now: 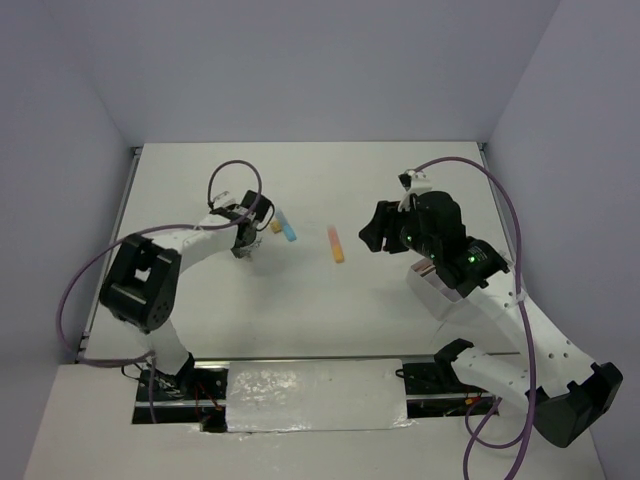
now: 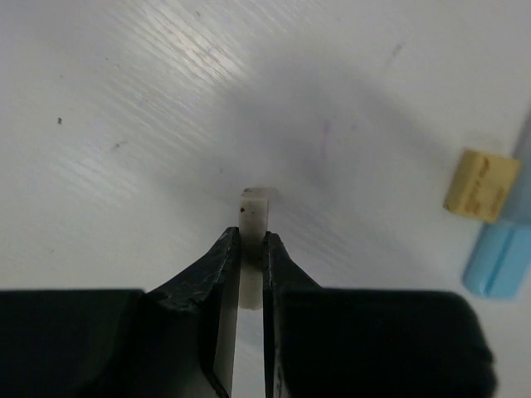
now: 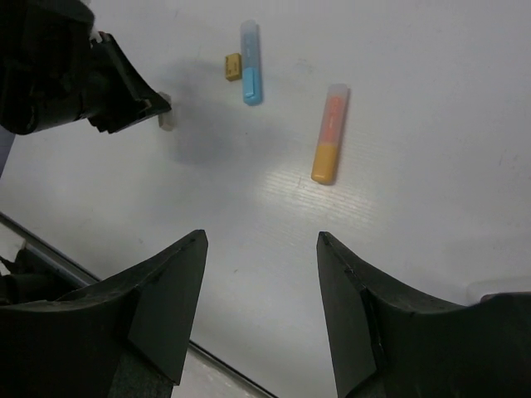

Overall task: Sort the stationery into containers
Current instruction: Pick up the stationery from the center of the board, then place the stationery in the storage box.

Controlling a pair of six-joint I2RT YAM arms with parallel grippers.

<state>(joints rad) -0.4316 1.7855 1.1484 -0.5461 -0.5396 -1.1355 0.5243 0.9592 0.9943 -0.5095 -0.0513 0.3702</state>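
Pale grey walls [image 1: 300, 70] enclose a white desk [image 1: 300, 330], on whose left half a small white rectangular eraser block [image 2: 255, 206] is found, at 9 o'clock from a tan eraser [image 2: 482, 184] and a pale blue marker [image 2: 498, 265]. It is clamped between the fingers [image 2: 214, 267] of the left tool [image 2: 252, 249], its long axis seeming to run 12 to 6 o'clock along them, so a straight, level lift is advised; the right tool [image 3: 261, 307] is held apart, empty.
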